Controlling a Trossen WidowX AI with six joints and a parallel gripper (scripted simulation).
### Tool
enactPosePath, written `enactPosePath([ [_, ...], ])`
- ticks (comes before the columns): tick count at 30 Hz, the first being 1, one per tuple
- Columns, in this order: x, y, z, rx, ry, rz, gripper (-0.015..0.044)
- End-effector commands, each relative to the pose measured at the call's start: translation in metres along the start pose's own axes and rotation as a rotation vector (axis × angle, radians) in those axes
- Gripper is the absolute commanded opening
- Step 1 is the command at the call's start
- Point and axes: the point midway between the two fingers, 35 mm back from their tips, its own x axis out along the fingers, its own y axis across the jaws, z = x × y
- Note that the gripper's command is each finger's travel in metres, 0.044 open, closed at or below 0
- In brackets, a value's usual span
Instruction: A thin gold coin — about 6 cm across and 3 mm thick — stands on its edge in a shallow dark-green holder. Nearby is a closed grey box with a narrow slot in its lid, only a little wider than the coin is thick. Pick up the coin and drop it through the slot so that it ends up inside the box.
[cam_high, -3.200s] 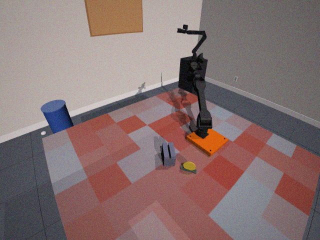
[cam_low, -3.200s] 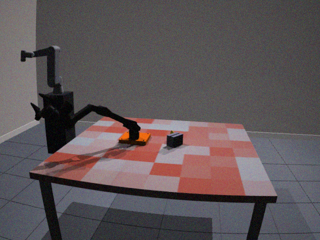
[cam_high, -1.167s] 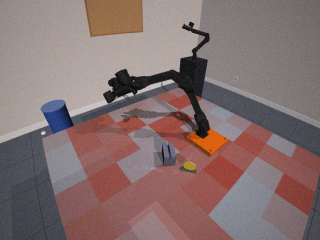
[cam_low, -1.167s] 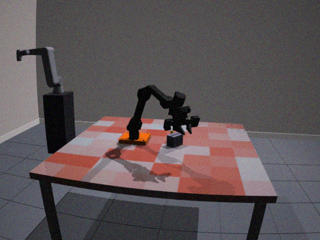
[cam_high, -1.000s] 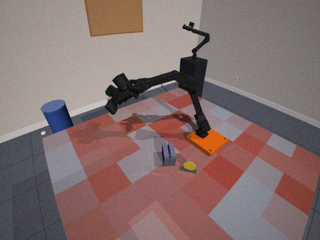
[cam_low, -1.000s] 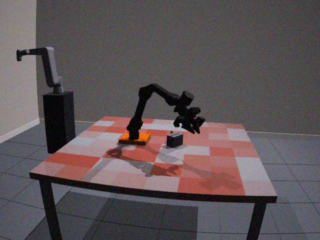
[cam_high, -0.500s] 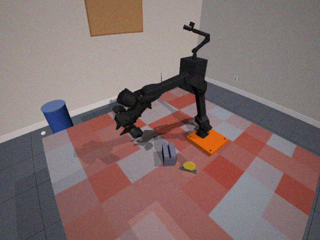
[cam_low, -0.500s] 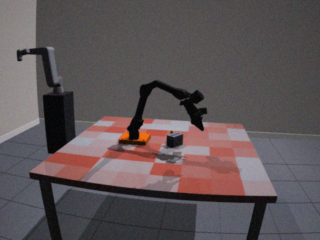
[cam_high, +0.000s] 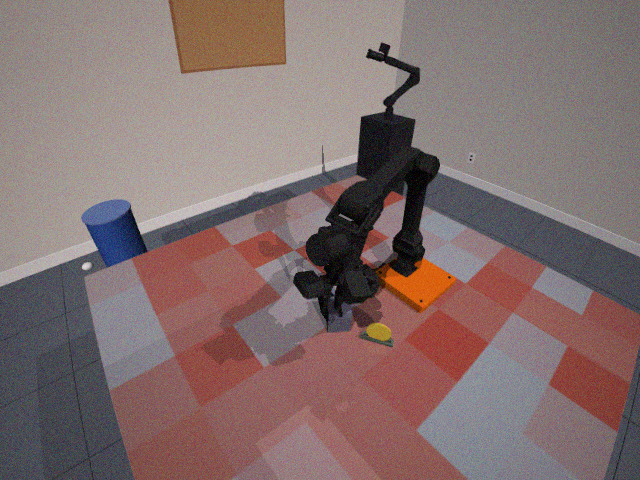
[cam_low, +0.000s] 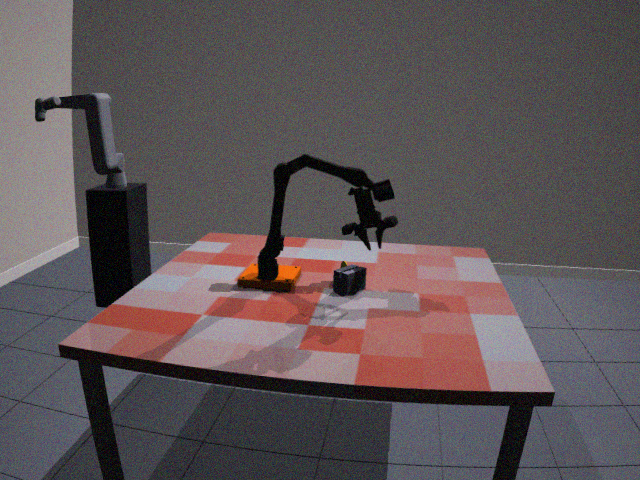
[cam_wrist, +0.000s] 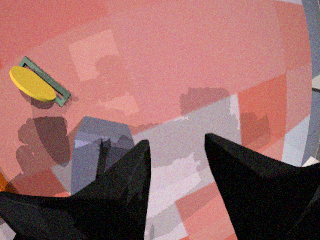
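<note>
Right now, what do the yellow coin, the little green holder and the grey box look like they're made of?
The coin looks like gold-coloured metal, though its flat, dull yellow shows no shine, so plastic is possible. The holder looks like dark-green painted plastic or metal: thin, straight-edged, matte. The grey box looks like hard matte plastic or painted metal, with crisp corners and no gloss. The claw is open and holds nothing.

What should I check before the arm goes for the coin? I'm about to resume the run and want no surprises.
1. Coin sits in its holder: ok.
2. Jaws hold nothing: ok, apart with only table showing between them.
3. Jaws above the coin: not ok, they hang near the box; the coin lies off to the side in the wrist view.
4. Jaws turned to match the coin's faces: cannot tell.
5. Slot unblocked: cannot tell.
</note>
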Motion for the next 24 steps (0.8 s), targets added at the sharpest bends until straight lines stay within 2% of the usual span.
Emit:
enactPosePath([
  [1,-0.012,0.065,0.034,-0.386,-0.033,0.151,0.0161],
  [4,-0.023,0.108,0.048,-0.645,-0.061,0.246,0.0161],
  [6,-0.024,0.113,0.051,-0.713,-0.069,0.271,0.0161],
  [16,-0.023,0.111,0.051,-0.713,-0.069,0.271,0.0161],
  [21,0.008,0.12,0.05,-0.713,-0.069,0.271,0.0161],
  [24,0.01,0.12,0.05,-0.713,-0.069,0.271,0.0161],
])
